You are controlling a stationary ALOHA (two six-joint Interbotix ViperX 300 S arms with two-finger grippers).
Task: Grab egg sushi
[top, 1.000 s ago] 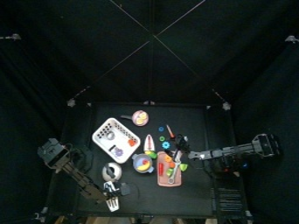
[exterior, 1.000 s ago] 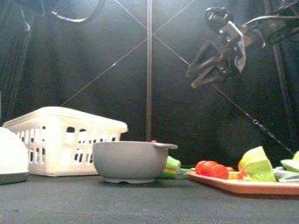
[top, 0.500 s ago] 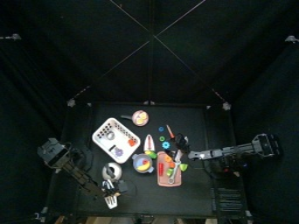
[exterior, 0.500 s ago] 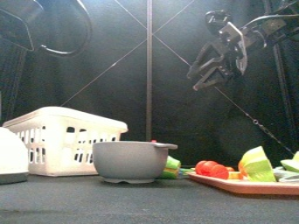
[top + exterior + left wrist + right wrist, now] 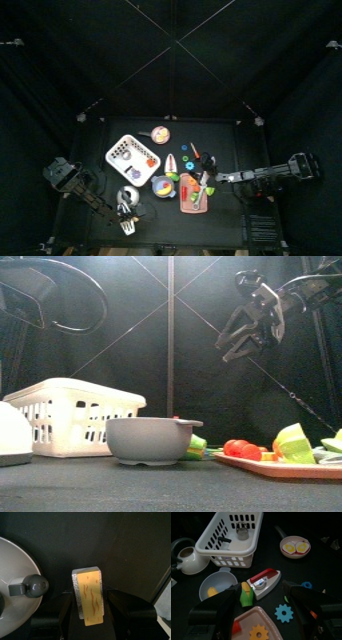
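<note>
In the left wrist view the egg sushi (image 5: pixel 89 597), a small yellow-orange block on a white base, sits between my left gripper's (image 5: pixel 90 609) two black jaws, which press against its long sides. In the top view the left gripper (image 5: pixel 126 213) is at the table's front left, next to a white kettle; the sushi cannot be made out there. My right gripper (image 5: pixel 254 324) hangs high above the table's right side, open and empty, and also shows in the top view (image 5: pixel 227 178) and the right wrist view (image 5: pixel 263 596).
A white basket (image 5: pixel 78 411) stands at the left and a grey bowl (image 5: pixel 151 439) in the middle. A pink tray (image 5: pixel 287 465) with toy food lies at the right. A small dish with egg (image 5: pixel 296 546) and a red-and-white toy (image 5: pixel 264 582) lie further back.
The left arm has come down into the front view's upper left corner. The right arm has barely moved.
</note>
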